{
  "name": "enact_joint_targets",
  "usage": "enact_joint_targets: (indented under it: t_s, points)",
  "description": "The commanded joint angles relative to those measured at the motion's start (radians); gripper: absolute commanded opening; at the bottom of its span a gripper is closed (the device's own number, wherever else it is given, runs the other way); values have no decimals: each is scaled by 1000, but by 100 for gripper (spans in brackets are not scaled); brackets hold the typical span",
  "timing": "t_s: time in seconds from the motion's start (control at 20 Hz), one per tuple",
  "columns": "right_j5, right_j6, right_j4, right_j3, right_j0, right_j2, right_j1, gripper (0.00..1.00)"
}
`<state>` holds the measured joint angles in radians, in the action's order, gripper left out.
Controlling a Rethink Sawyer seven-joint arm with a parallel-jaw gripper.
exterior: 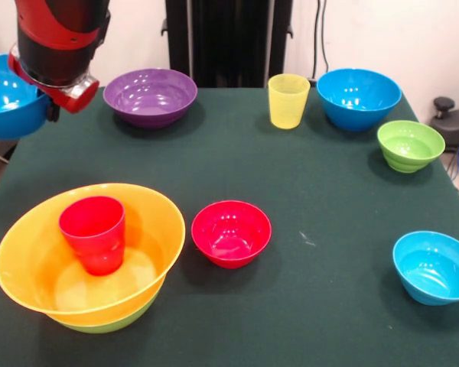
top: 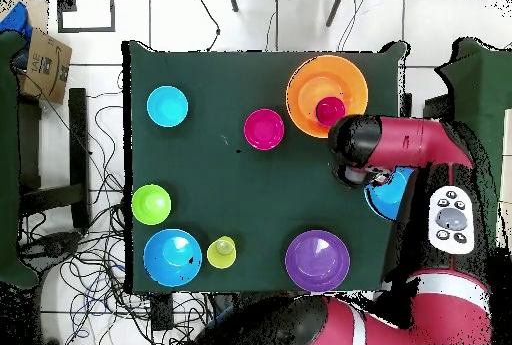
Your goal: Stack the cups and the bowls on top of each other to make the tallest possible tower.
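The tower stands at the table's near left: a large orange bowl [exterior: 30, 260] [top: 305, 86] nested on a lime-green bowl [exterior: 107, 325], with a red cup [exterior: 93, 233] [top: 330, 111] upright inside. My gripper [exterior: 52, 107] [top: 372, 176] is at the far left edge, shut on a medium blue bowl [exterior: 8, 95] [top: 388, 193] held above the table's edge. Standing loose are a small red bowl [exterior: 231, 233] [top: 264, 128], a purple bowl [exterior: 150, 95] [top: 317, 259], a yellow cup [exterior: 288, 99] [top: 222, 252], a second medium blue bowl [exterior: 358, 98] [top: 172, 256], a ribbed green bowl [exterior: 410, 145] [top: 151, 204] and a small blue bowl [exterior: 434, 267] [top: 167, 106].
The dark green table [exterior: 306, 191] [top: 220, 81] has free cloth in its middle. Cables [top: 90, 271] and a cardboard box [top: 45, 61] lie on the floor beside it.
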<state>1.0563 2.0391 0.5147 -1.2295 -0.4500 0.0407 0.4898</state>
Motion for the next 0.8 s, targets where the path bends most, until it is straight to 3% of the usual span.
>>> enact_joint_targets:
  t_s: [0.05,0.4,0.8]
  points:
    - [148,-296,75,119,43,-88,-21,0]
    - [261,-159,25,168,71,-48,-20,0]
    - [272,-23,-10,205,105,-35,-20,0]
